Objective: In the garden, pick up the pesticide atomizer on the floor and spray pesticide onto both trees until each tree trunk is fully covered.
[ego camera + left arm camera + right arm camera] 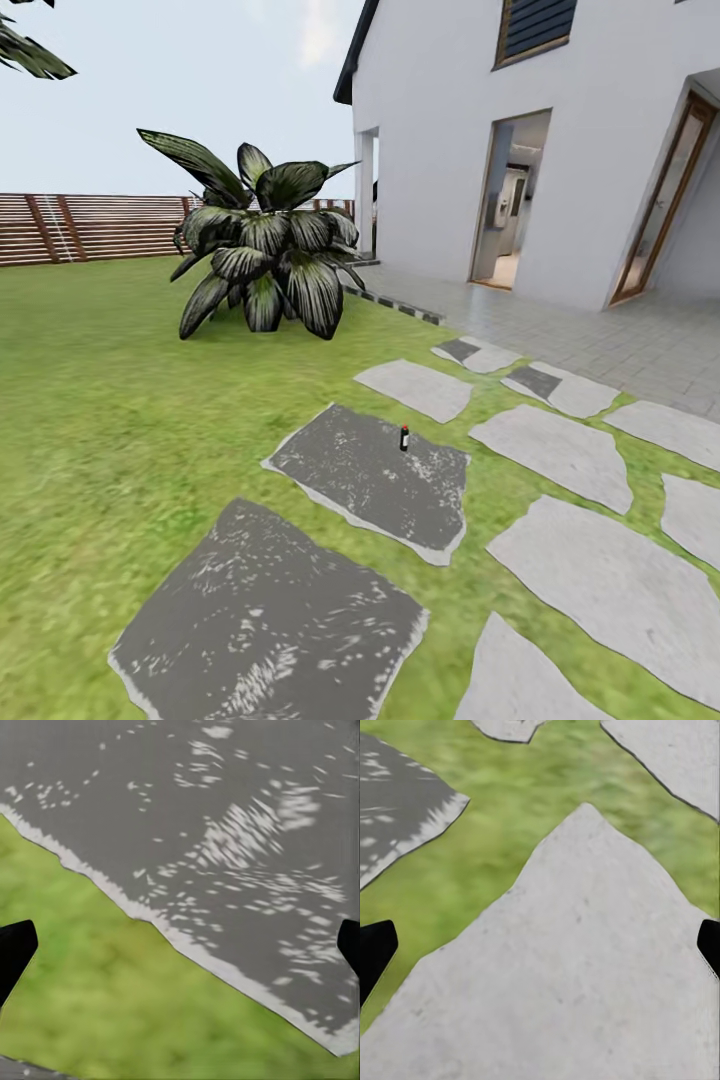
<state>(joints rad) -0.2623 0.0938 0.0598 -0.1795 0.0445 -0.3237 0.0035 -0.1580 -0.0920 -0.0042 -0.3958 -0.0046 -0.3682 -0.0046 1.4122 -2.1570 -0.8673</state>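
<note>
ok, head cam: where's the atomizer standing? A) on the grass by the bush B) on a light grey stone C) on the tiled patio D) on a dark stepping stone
D: the small atomizer stands upright near the far right edge of a dark stepping stone, ahead of the robot on the lawn.
</note>
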